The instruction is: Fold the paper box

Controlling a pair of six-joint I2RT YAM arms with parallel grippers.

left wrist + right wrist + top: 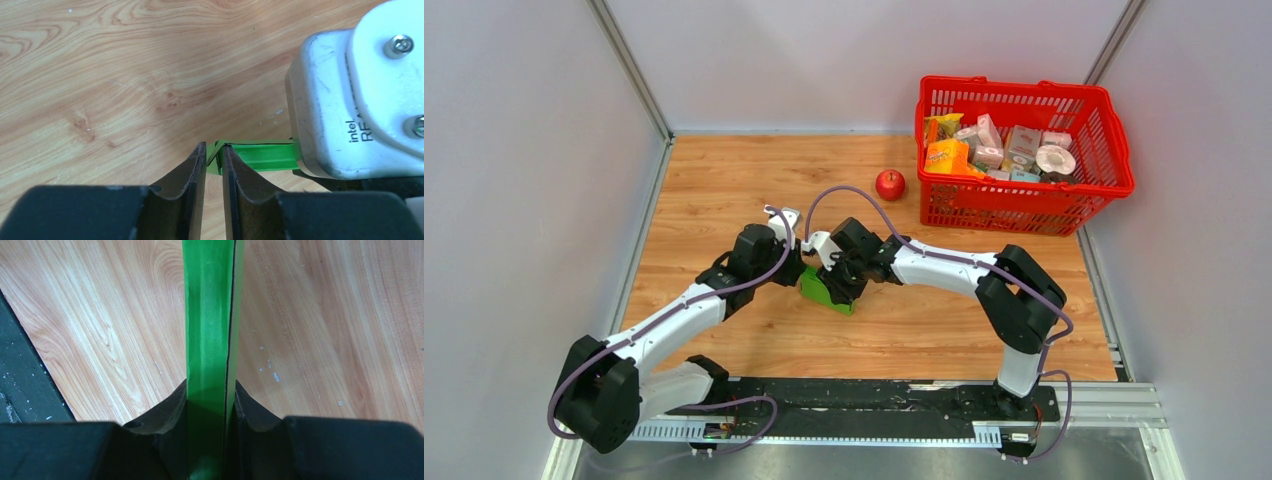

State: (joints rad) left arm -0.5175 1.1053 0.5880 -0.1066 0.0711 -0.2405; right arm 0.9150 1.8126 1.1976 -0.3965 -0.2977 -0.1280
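Grey walls close in a worktop (724,200) of pale wood-grain laminate. At its near edge a black metal rail (864,400) carries both arm bases.

Midway across, between the two wrists, is the paper box (822,290). It is made of bright green thin card, plain and unprinted, and is partly folded. The right arm's fingers (165,412) grip its body across the narrow thickness, and the card fills the gap between the black pads. The left arm's fingers (192,170) are nearly together, with a creased green corner of the box between their tips, not yet pinched.

Beyond them, a glossy round red apple (890,184) sits alone on the wood. Farthest back, at the right corner, a red plastic lattice basket (1014,205) holds small printed packages (1014,145) in pink, white and orange, and one round white piece.
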